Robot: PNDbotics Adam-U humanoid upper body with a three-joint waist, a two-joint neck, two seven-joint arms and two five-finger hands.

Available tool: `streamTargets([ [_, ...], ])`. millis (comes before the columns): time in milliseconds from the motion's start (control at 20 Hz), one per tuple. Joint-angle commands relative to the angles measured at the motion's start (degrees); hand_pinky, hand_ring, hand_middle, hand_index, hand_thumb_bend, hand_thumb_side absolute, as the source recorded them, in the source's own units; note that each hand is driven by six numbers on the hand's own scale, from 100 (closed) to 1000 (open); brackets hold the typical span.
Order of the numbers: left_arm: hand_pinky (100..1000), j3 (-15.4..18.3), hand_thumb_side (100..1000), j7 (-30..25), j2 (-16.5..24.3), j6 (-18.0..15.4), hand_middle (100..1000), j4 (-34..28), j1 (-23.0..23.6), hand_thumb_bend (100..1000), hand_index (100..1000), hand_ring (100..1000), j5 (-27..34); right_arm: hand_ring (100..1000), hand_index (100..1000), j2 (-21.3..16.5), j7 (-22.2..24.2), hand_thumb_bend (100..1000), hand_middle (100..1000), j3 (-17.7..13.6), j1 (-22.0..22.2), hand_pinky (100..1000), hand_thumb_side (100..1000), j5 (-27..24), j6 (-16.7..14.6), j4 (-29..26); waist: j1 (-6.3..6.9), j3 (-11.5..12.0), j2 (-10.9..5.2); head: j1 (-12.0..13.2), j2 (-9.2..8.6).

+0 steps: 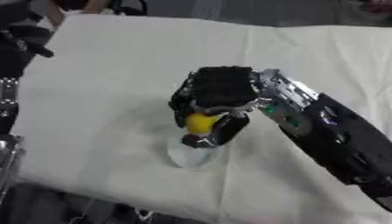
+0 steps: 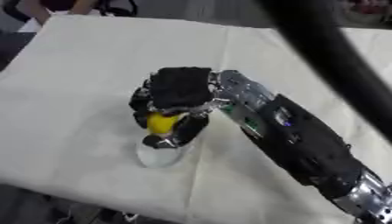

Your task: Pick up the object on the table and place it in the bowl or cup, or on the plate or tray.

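My right hand [image 1: 220, 89] reaches in from the right and hangs over the middle of the white table [image 1: 115, 65]. Its fingers are curled round a small yellow object [image 1: 201, 122]. Directly beneath the hand stands a clear glassy cup [image 1: 191, 155], partly hidden by the fingers; the yellow object [image 2: 162, 122] sits just above its rim. My left arm [image 1: 9, 83] shows as dark parts along the left edge of the left eye view; its hand's fingers are not readable.
The white cloth covers the whole table and folds down at the near edge [image 1: 115, 192]. A dark blurred bar [image 2: 329, 57] crosses the upper right of the right eye view. People stand beyond the far edge.
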Motion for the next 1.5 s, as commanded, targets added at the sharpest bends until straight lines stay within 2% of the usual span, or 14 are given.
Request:
streamTargets([
  [50, 476, 0.7, 849, 0.3, 1.8, 0.0, 771, -0.5, -0.4, 292, 792, 673, -0.3, 100, 263, -0.9, -2.7, 100, 147, -1.0, -0.9, 100, 695, 1.8, 0.4, -3.2, 0.18, 0.1, -0.98, -0.5, -0.2],
  [100, 475, 0.7, 849, 0.3, 1.8, 0.0, 771, -0.5, -0.4, 292, 792, 673, -0.3, 291, 414, -1.0, -4.0, 100, 328, -1.1, -0.9, 100, 810, 2.8, 0.2, -3.8, 0.19, 0.1, -0.96, -0.5, -0.2],
  [150, 475, 0.7, 849, 0.3, 1.8, 0.0, 771, -0.5, -0.4, 292, 792, 673, -0.3, 274, 402, -1.1, -5.4, 100, 312, -1.1, -0.8, 100, 810, 3.9, -0.1, -4.2, 0.19, 0.1, -0.93, -0.5, -0.2],
  [200, 475, 0.7, 849, 0.3, 1.8, 0.0, 770, -0.5, -0.4, 292, 792, 673, -0.3, 407, 514, -1.1, -6.6, 100, 454, -1.0, -0.7, 100, 851, 4.9, -0.3, -4.4, 0.19, 0.2, -0.91, -0.5, -0.2],
  [250, 475, 0.7, 849, 0.3, 1.8, 0.0, 770, -0.5, -0.4, 292, 792, 673, -0.3, 380, 492, -1.1, -7.7, 100, 424, -1.0, -0.7, 100, 845, 5.7, -0.6, -4.3, 0.19, 0.2, -0.89, -0.5, -0.2],
  [300, 474, 0.7, 849, 0.3, 1.8, 0.0, 770, -0.5, -0.4, 293, 792, 673, -0.3, 542, 632, -1.0, -8.6, 100, 592, -0.9, -0.6, 302, 878, 6.4, -0.8, -4.2, 0.2, 0.2, -0.86, -0.5, -0.2],
  [350, 475, 0.7, 849, 0.3, 1.7, 0.0, 770, -0.5, -0.4, 293, 792, 673, -0.3, 515, 608, -1.0, -9.3, 100, 567, -0.8, -0.5, 257, 874, 6.8, -1.1, -3.9, 0.22, 0.3, -0.83, -0.5, -0.2],
  [400, 474, 0.6, 850, 0.3, 1.7, 0.0, 770, -0.5, -0.3, 293, 792, 673, -0.3, 650, 693, -0.9, -9.9, 100, 688, -0.7, -0.4, 453, 897, 7.2, -1.4, -3.6, 0.25, 0.3, -0.81, -0.5, -0.2],
  [550, 474, 0.6, 850, 0.3, 1.6, 0.0, 770, -0.4, -0.3, 294, 793, 673, -0.3, 743, 742, -0.8, -10.9, 100, 762, -0.7, -0.3, 570, 920, 8.0, -2.0, -2.8, 0.32, 0.4, -0.75, -0.5, -0.2],
  [700, 473, 0.6, 850, 0.3, 1.6, 0.0, 769, -0.4, -0.3, 294, 793, 673, -0.3, 761, 755, -0.7, -11.3, 100, 779, -0.7, -0.2, 594, 923, 8.7, -2.1, -2.2, 0.41, 0.4, -0.73, -0.5, -0.2],
  [1100, 472, 0.6, 850, 0.2, 1.5, 0.0, 769, -0.4, -0.2, 295, 793, 673, -0.2, 751, 755, -0.9, -11.8, 100, 781, -1.1, -0.2, 582, 931, 9.4, -1.7, -2.0, 0.66, 0.4, -0.71, -0.5, -0.2],
  [1300, 472, 0.7, 850, 0.3, 1.6, 0.1, 768, -0.4, 0.1, 294, 794, 673, -0.2, 734, 766, -3.2, -12.7, 100, 782, -3.2, 0.3, 543, 933, 6.5, 0.8, -2.4, 0.8, 0.1, -0.83, 0.0, -0.2],
  [1500, 472, 0.8, 850, 0.6, 1.3, 0.1, 768, -0.4, 0.1, 296, 796, 675, -0.2, 709, 759, -8.2, -13.0, 100, 782, -6.6, 1.6, 501, 934, 2.2, 3.9, -4.9, 0.81, -0.6, -0.82, 0.8, -0.2],
])
